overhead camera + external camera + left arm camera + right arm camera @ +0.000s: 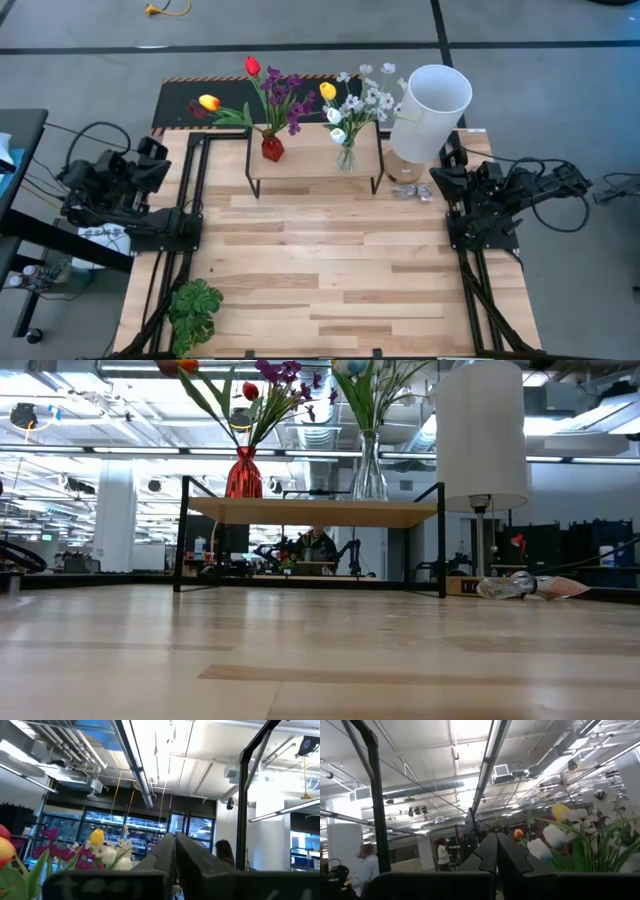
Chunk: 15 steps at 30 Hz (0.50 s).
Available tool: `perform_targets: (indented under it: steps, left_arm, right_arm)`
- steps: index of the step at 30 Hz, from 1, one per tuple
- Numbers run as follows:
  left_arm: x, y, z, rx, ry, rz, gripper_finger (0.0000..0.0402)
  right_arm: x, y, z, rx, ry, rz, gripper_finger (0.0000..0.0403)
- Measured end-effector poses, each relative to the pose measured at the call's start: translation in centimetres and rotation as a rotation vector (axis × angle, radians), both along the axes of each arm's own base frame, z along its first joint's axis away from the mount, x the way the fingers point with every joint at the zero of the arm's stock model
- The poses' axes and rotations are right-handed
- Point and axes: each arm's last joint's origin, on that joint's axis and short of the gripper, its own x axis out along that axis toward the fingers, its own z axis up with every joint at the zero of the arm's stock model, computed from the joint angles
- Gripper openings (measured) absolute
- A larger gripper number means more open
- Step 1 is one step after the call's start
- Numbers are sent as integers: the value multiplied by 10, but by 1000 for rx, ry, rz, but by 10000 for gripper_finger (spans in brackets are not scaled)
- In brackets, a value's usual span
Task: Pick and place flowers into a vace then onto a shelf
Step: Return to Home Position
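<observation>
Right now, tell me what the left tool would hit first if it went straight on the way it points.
Nothing near shows: the left tool, shut, points up into open room, toward the ceiling. The flowers sit off to one side; depth is unclear.

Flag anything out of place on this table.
A crumpled wrapper lies loose on the tabletop beside the white lamp, right of the shelf. Red vase and clear vase stand upright; nothing spilled.

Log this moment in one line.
flowers: in red vase, clear vase on shelf | left gripper: shut, left edge | right gripper: shut, right edge
</observation>
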Motion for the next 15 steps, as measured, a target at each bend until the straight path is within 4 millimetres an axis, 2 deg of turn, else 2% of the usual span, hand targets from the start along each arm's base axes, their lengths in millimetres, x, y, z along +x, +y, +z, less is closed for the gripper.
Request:
perform_targets:
  steps: [8, 15]
  left_arm:
    - [-4, 0, -1, 17, 38, 4, 1]
    - [5, 0, -13, -24, 127, -21, 0]
  right_arm:
    - [-6, -2, -23, 78, -26, 48, 0]
    - [-8, -3, -43, 114, -33, 65, 0]
